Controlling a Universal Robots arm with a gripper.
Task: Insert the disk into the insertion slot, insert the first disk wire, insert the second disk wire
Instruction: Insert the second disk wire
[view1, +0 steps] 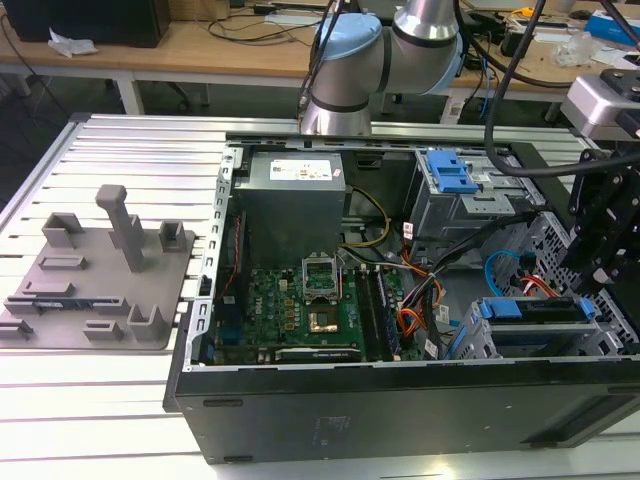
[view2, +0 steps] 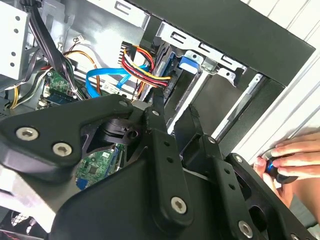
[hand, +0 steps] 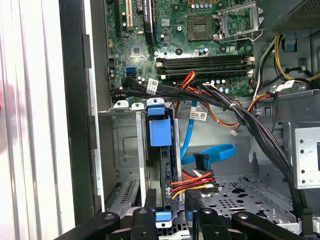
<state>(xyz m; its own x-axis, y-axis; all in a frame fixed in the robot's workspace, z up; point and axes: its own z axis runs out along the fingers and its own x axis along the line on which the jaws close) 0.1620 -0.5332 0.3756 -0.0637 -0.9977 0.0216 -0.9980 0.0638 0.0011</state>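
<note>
Soft, even light falls from overhead, so in the exterior view the slatted surface (view1: 90, 400) reads pale and bright. The open computer case (view1: 400, 410) keeps a dim interior and a nearly featureless black outer wall. In the first wrist view the motherboard (hand: 190, 45) is clearly lit and the blue frame of the disk (hand: 160, 132) shows saturated, with deep shadow in the hollow beside it; in the second wrist view the surface washes out almost to white.

Disk (view1: 530, 310): bright blue carrier. Insertion slot (view1: 478, 340): grey metal, round-hole perforation. Motherboard (view1: 300, 300): green. Flat cable (hand: 210, 152): light blue. Wire bundle (hand: 192, 182): red, yellow, black. Case (view1: 400, 410): black. Table (view1: 100, 420): silver, ribbed. Fixture (view1: 100, 275): plain grey
</note>
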